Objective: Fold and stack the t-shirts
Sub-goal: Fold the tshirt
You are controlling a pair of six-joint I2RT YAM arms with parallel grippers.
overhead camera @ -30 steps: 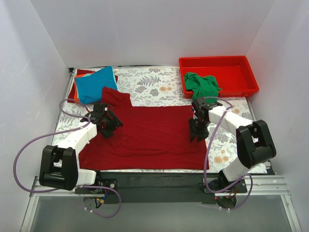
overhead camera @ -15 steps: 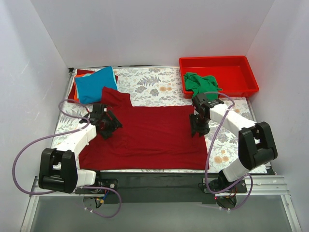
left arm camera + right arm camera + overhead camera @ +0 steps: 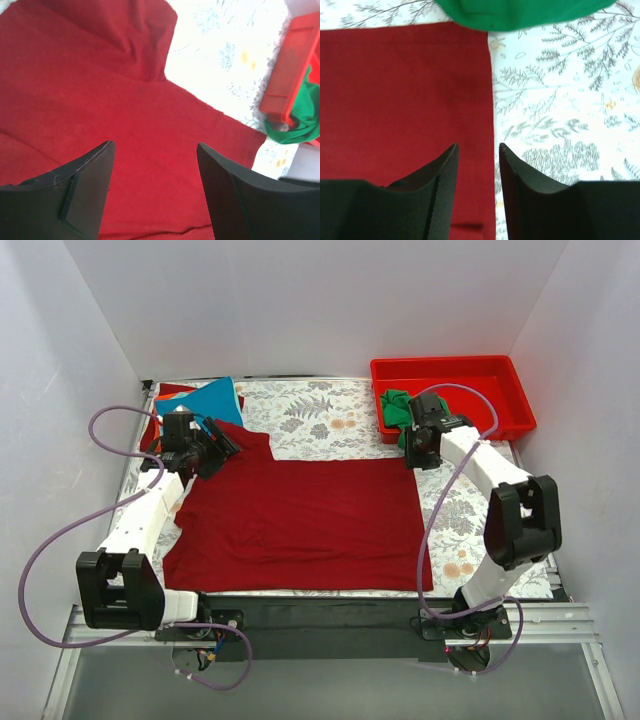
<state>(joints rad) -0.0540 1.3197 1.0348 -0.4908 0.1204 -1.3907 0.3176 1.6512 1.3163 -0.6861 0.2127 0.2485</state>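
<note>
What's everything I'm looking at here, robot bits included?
dark red t-shirt: one, spread flat mid-table
green t-shirt: one, crumpled, at the tray's left end, spilling over its rim
blue t-shirt: one, far left corner, lying on a red cloth
tray: one, red plastic, far right corner
floral table cloth: one, white with grey and orange print, covering the table
left gripper: black, open, over the dark red t-shirt's left side
right gripper: black, open, over that shirt's right edge
</note>
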